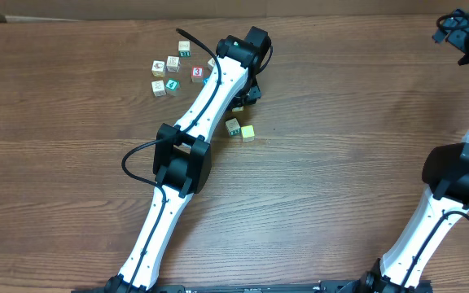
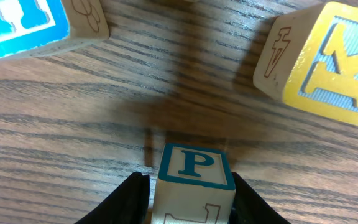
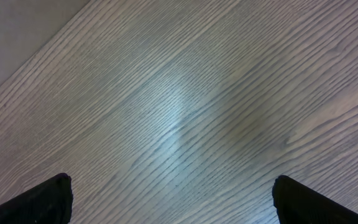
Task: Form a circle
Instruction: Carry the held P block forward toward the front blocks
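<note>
left claw (image 2: 190, 182) stands astride the p cube (image 2: 196, 167), one dark finger (image 2: 128, 202) on each flank, the jaws set narrow at about the cube's own width. the cube rests on the table (image 2: 73, 124) with its white, teal-bordered face and teal letter turned up. a thin pale strip shows between one finger and the cube's side. i cannot tell whether that is a gap or the cube's edge, so i cannot tell whether the claw grips the cube or only flanks it.

ahead in the left wrist view, near the p cube but apart from it, a yellow k cube (image 2: 328, 62) sits at the upper right with a line drawing on its pale side. a blue-faced cube (image 2: 23, 22) sits at the upper left, cut off by the frame edge.

from overhead the claw is mostly hidden beneath the left arm (image 1: 206, 102), which slants up from the near edge of the table. the circle (image 1: 233, 125) lies just right of that arm, close below the wrist. a pale cube and a yellow-green cube (image 1: 248, 133) show there just beside each other, and a shadowed shape under the wrist is too hidden to name. how far round the ring runs i cannot tell.

left of the arm lies a loose scatter of cubes (image 1: 173, 69), one marked with a red 3.

right claw (image 3: 173, 199) hangs with its jaws wide, only wood grain between the fingertips. it is at the far right corner, well apart from every cube.
</note>
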Robot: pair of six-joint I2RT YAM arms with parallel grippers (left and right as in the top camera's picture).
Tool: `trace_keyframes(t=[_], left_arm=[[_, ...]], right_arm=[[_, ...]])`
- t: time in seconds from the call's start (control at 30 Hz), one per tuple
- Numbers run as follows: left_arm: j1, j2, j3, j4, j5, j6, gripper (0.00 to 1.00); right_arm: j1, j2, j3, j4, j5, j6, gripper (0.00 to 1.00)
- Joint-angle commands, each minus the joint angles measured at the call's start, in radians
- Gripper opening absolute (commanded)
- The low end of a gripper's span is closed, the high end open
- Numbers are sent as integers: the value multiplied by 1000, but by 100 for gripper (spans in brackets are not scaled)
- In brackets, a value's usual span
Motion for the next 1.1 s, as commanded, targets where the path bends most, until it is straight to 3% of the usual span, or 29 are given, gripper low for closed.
trace_keyframes(t=[0.0, 0.17, 0.33, 0.83, 1.07], left_arm=[[-10, -11, -9, 5, 5, -5, 39], [-9, -11, -9, 9, 1, -4, 41], [-10, -11, -9, 44, 1, 53, 37], [-19, -11, -9, 22, 46, 72, 28], [-20, -11, -9, 18, 48, 161, 27]], right_arm=[[3, -13, 13, 3, 7, 1, 100], [3, -13, 13, 3, 7, 1, 100], [3, -13, 13, 3, 7, 1, 100], [3, -13, 13, 3, 7, 1, 100], [3, -13, 13, 3, 7, 1, 100]])
